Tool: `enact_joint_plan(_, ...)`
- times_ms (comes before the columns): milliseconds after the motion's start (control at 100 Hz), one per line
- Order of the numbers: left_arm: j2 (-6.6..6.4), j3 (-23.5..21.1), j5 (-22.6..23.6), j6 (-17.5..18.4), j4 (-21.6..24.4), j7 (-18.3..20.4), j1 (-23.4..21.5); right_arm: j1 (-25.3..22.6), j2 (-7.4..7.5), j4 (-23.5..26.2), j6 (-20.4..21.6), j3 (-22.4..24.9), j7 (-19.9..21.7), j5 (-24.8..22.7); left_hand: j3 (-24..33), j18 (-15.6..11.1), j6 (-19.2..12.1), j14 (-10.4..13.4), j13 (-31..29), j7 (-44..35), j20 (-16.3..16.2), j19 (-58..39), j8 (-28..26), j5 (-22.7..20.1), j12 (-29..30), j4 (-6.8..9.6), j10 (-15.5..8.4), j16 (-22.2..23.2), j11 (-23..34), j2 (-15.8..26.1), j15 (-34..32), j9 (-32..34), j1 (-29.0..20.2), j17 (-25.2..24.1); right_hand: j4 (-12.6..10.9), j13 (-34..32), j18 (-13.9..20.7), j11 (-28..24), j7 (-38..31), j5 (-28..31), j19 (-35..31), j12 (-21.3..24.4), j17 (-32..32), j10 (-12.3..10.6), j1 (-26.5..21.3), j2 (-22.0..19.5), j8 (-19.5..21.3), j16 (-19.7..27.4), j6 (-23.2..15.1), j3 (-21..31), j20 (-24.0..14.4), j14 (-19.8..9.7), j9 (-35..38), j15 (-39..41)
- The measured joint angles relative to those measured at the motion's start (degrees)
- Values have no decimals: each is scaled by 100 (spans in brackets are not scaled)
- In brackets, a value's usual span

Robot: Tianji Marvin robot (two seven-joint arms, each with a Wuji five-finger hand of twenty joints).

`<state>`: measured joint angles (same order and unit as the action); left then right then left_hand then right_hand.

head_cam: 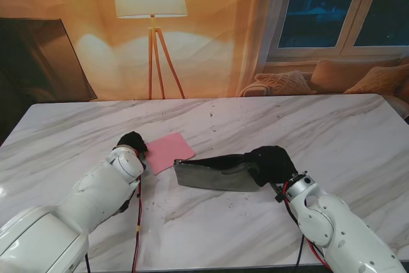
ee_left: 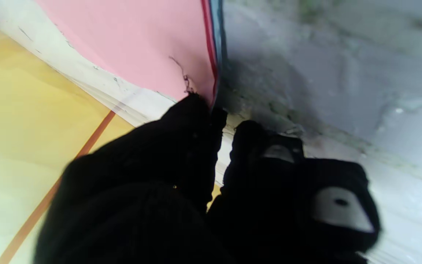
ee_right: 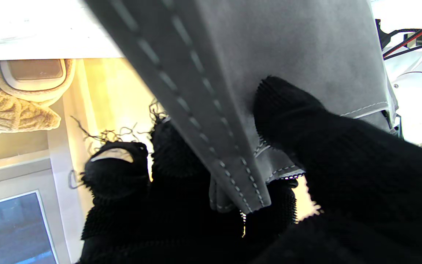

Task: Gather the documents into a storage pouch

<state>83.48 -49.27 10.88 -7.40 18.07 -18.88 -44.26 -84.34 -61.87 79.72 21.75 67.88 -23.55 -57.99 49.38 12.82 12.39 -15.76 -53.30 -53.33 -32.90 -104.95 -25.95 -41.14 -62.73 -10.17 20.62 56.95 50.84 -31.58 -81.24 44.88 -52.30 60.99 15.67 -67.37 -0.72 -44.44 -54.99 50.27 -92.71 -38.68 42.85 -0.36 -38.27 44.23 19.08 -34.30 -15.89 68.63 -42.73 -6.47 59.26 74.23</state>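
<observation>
Here, left hand [head_cam: 131, 141] pinched pink document [head_cam: 169, 152], right hand [head_cam: 271, 163] at three o'clock gripped grey pouch [head_cam: 217, 174], fingers clamped.

Glossy white rounded arm shells end in the left hand [head_cam: 132, 141] and right hand [head_cam: 271, 162], both in black knit gloves, with red and black cables [head_cam: 137, 222] trailing alongside.

I can read no text, label, brand, number or sign anywhere: the pink document [head_cam: 169, 152] at my left hand [head_cam: 133, 142] is blank, and the grey stitched pouch [head_cam: 217, 172] in my right hand [head_cam: 273, 163] shows only seams.
</observation>
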Motion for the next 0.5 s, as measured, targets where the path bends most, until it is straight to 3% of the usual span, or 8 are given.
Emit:
enact_joint_plan(180,-9,26,-23,-8,54,67,-8,1,0,0,0,0,1,2,84,0,-74,-1,3,-11,3,0,58,-64,-133,-1,-2,0,-131,0,0,1,-6,0,0,0,0,0,0,0,0,0,0,0,0,0,0,0,0,0,2,0,-1,0)
enact_joint_plan(270,-84,80,-23,-81,260,201,-68,1,0,0,-1,0,1,2,118,18,-75,-21,30,-78,278,-1,-130,-58,-221,-1,-2,0,-313,0,35,-8,-6,-17,0,0,1,0,0,0,0,0,0,0,0,0,0,0,0,0,8,0,-1,0)
enact_joint_plan(350,-143,83,-23,-131,413,268,-123,1,0,0,-1,0,0,2,133,188,-76,-272,497,-92,338,-1,-491,-54,-282,-1,-2,126,-537,-2,237,-54,-6,-474,0,0,1,0,0,0,0,0,0,0,0,0,0,0,0,0,11,0,-1,0)
enact_joint_plan(440,-214,67,-23,-170,577,303,-192,1,0,-1,-2,6,-8,-1,139,343,-76,-488,885,-155,-45,-2,-869,-48,-345,-1,-2,272,-662,-3,448,-285,-6,-897,1,0,1,0,0,0,0,0,0,0,0,0,1,0,0,0,24,0,-1,0)
enact_joint_plan(500,-297,77,-7,-233,776,351,-263,1,0,-3,-2,11,-12,-9,199,346,-76,-495,925,-216,-230,-2,-1057,-42,-348,-1,-3,283,-733,-6,510,-249,-6,-981,2,0,1,0,0,0,0,0,0,0,0,0,1,0,0,0,33,0,-1,0)
